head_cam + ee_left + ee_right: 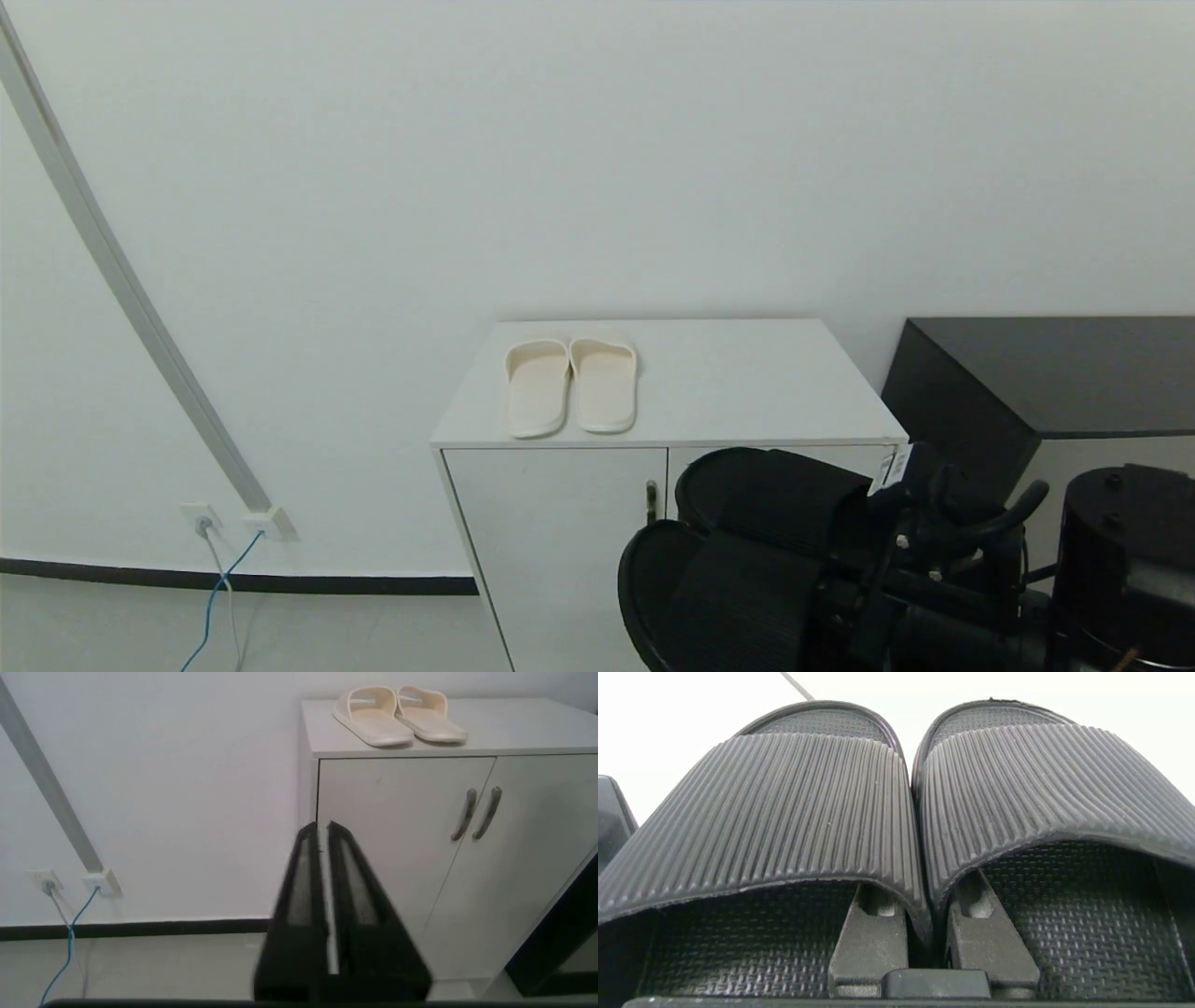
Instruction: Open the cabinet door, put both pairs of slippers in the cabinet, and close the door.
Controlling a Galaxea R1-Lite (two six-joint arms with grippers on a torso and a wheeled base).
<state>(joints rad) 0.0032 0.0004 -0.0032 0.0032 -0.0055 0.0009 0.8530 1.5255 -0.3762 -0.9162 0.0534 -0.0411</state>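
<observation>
A white cabinet [747, 387] stands against the wall with both doors shut. Its two handles [476, 814] meet at the middle. On its top, near the left front, a cream pair of slippers [570, 385] lies side by side, also seen as the cream pair [400, 715] from the left wrist. My right gripper [929, 947] is shut on a black pair of slippers [747, 551], pinching their inner walls together in front of the right door. My left gripper [324, 833] is shut and holds nothing, low and off the cabinet's left front corner.
A black cabinet [1055, 373] stands right of the white cabinet, close to its side. On the wall to the left are two sockets [201, 515] with hanging cables and a slanted grey duct [112, 261]. Open floor lies left of the cabinet.
</observation>
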